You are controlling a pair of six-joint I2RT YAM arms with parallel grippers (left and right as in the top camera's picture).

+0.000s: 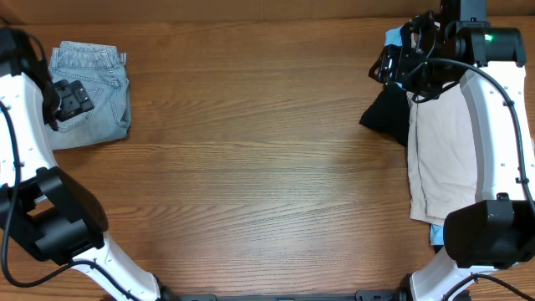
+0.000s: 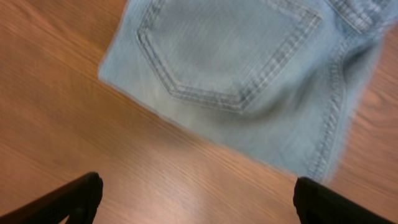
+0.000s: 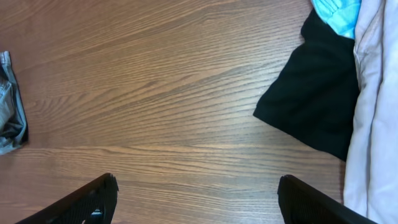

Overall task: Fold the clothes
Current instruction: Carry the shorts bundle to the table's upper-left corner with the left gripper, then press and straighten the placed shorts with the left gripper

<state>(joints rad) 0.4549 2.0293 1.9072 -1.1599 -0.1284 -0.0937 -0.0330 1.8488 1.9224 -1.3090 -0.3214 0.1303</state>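
Folded light-blue denim shorts [image 1: 96, 96] lie at the far left of the table; the left wrist view shows their back pocket [image 2: 236, 56]. My left gripper [image 1: 73, 99] hovers over them, open and empty [image 2: 196, 199]. At the right edge lies a pile of clothes: a beige garment [image 1: 447, 150], a black garment [image 1: 389, 113] and a light-blue one [image 1: 394, 38]. My right gripper [image 1: 391, 65] is above the pile's far end, open and empty [image 3: 196, 199]. The right wrist view shows the black garment [image 3: 311, 99] and the beige one [image 3: 373, 124].
The wooden table [image 1: 259, 167] stretches between the shorts and the pile. A bit of blue cloth [image 1: 435, 237] pokes out under the beige garment near the front right. The denim edge shows in the right wrist view [image 3: 9, 106].
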